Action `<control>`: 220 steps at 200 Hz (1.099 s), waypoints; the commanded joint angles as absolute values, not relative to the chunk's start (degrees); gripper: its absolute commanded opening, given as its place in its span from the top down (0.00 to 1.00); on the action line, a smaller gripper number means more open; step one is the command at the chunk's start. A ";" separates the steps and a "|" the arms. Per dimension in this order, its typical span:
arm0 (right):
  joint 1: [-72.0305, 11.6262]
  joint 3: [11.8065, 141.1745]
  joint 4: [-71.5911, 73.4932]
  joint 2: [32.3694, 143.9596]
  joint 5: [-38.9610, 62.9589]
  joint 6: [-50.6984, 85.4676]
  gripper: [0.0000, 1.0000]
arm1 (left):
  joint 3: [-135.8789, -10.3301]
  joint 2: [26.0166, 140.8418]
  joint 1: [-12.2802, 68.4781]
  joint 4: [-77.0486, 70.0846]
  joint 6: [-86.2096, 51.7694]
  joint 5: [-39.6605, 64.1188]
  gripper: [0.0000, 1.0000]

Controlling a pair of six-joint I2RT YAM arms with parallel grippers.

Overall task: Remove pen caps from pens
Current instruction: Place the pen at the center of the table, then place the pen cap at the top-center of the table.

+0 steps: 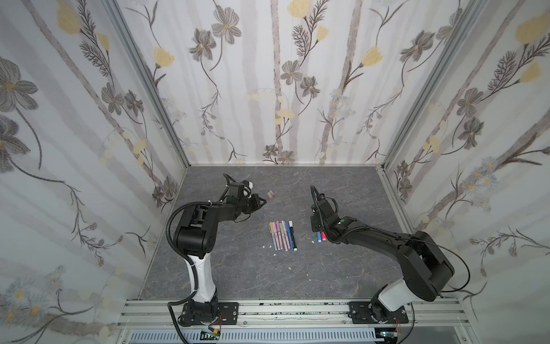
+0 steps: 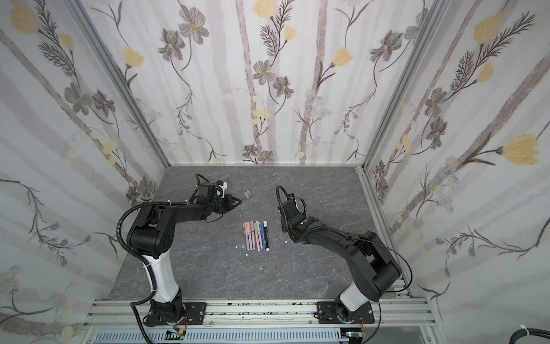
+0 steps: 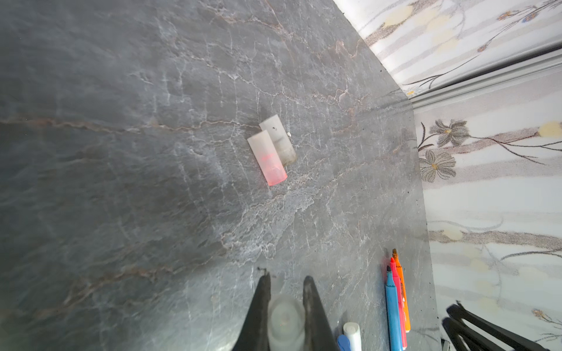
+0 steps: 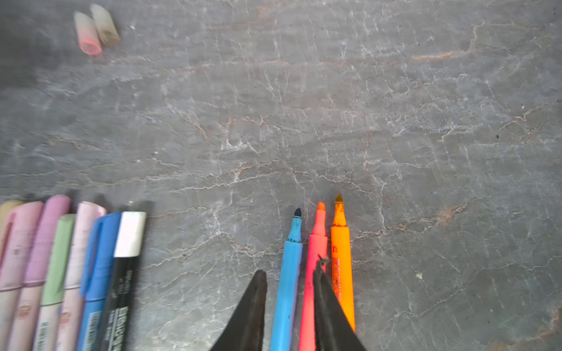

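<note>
My left gripper [image 3: 287, 276] is shut on a translucent whitish pen cap [image 3: 286, 319], held just above the table a little short of two loose pen caps: a pink-tinted one [image 3: 267, 158] and a greyish one [image 3: 279, 139], lying side by side [image 1: 270, 194]. My right gripper [image 4: 289, 267] is open and low over three uncapped pens lying together: blue [image 4: 290, 267] between the jaws, red [image 4: 317, 240] under one finger, orange [image 4: 342, 258] beside it. Several capped pens [image 1: 282, 235] lie in a row at mid-table [image 4: 60, 252].
Small white specks [image 1: 313, 242] dot the grey marble table [image 1: 357, 193]. Floral walls close in the back and both sides; an aluminium rail [image 1: 282, 312] runs along the front. The right arm [image 1: 387, 238] reaches over the uncapped pens.
</note>
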State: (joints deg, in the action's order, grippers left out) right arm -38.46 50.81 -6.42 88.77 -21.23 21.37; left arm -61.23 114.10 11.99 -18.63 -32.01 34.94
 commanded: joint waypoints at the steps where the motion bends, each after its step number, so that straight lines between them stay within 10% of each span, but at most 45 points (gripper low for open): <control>1: -38.44 50.37 -5.45 87.39 -19.39 21.18 0.72 | -63.43 116.32 12.38 -21.44 -33.36 35.04 1.00; 220: -39.53 49.47 -4.20 87.67 -15.53 22.18 0.71 | -70.19 124.30 12.30 -21.40 -35.62 32.26 0.71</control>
